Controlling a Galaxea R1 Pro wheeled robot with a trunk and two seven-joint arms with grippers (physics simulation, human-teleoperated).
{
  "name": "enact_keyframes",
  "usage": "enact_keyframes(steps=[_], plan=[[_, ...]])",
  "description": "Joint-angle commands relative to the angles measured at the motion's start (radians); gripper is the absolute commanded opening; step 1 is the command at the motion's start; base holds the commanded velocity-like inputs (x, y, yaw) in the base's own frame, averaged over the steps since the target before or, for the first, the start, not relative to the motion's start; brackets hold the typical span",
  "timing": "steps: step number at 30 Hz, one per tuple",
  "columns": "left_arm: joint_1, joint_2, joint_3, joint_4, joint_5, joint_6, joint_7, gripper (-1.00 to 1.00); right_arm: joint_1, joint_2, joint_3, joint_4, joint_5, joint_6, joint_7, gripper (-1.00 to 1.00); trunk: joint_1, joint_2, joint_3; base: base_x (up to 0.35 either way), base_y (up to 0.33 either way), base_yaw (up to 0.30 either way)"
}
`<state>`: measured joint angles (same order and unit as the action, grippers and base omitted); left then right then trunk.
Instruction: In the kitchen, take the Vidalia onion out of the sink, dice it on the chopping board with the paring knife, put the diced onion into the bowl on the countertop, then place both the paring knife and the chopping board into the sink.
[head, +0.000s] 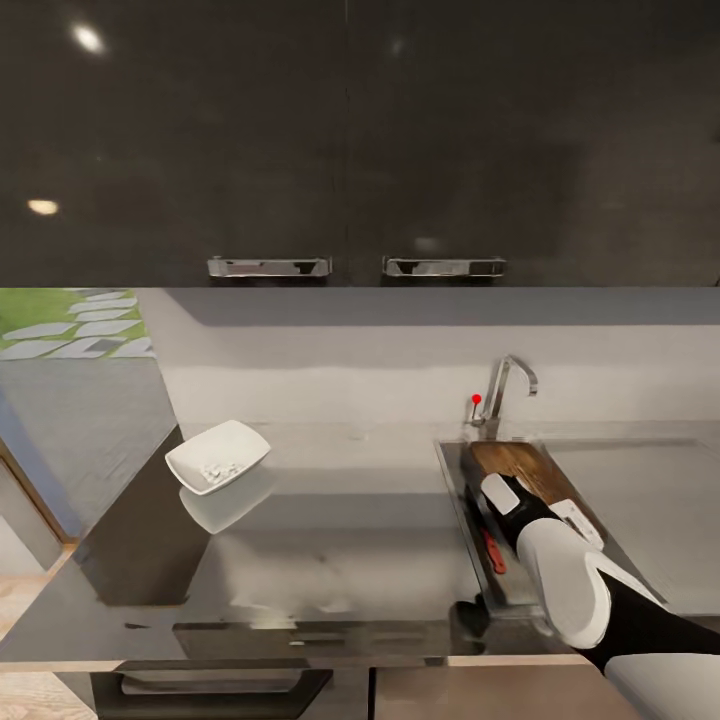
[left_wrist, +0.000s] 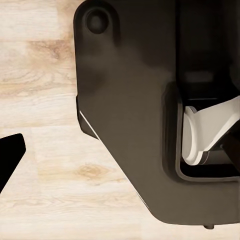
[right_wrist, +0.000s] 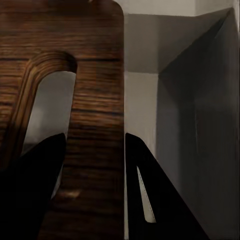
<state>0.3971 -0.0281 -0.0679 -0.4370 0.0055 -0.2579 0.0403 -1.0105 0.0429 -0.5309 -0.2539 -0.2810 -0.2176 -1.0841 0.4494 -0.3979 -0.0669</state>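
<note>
My right arm reaches down into the sink, where the brown chopping board leans in the basin and a red-handled knife lies beside it. The tap stands behind. On the grey desk, a white bowl holds pale pieces, well apart from the sink.

Even, soft lighting. Ceiling-light glints sat at 10 o'clock on the glossy upper cabinets. The counter mirrored blurrily; renders slightly soft, wrist views dim.
</note>
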Motion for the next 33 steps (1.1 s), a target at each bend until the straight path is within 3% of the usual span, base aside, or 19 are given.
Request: enact_keyframes(steps=[1, 16, 33], plan=[[0.0, 0.0, -0.004, -0.001, 0.001, -0.001, 0.004, 1.0, 0.0, -0.001, 0.008, 0.012, -0.007, -0.022, -0.001, -1.0, 0.001, -0.002, -0.002, 0.0, 0.0, 0.0], [0.0, 0.0, -0.004, -0.002, 0.001, 0.0, 0.006, 1.0, 0.003, -0.001, 0.008, 0.1, -0.009, -0.065, 0.01, -1.0, 0.001, -0.002, -0.022, 0.004, 0.0, 0.0], [0.0, -0.001, -0.006, 0.001, 0.001, 0.0, 0.006, 1.0, 0.011, 0.0, 0.008, 0.109, -0.007, -0.077, 0.01, -1.0, 0.001, -0.002, -0.049, 0.087, -0.082, 0.0]])
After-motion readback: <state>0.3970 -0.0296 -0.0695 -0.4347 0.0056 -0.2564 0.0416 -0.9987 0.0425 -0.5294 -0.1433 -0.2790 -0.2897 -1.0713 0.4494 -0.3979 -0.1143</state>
